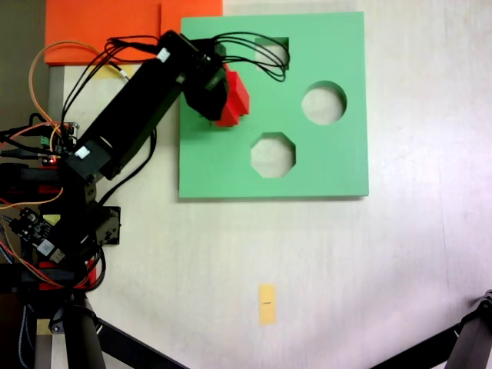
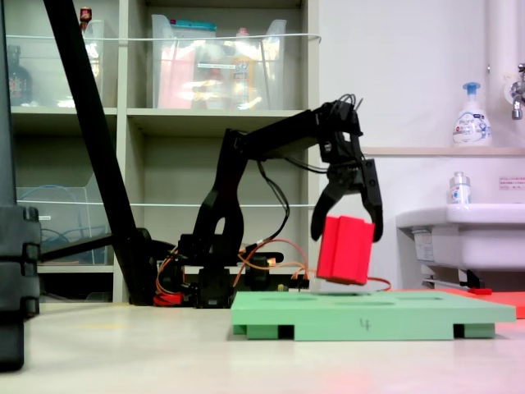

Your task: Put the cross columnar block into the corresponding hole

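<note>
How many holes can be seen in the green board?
3: a square hole at the top, a round hole on the right, an eight-sided hole below. The arm and red block may hide another.

Bright, even light; soft focus, faint shadows.

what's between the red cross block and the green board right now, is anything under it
Nothing: in a fixed view from the side, the red cross block, held in the gripper, hangs tilted just above the green board with bare air beneath it.

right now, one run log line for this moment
gripper: shut on red cross block | block: lifted, tilted, clear of green board | cross hole: hidden under arm | phase: carrying, not inserted
</note>
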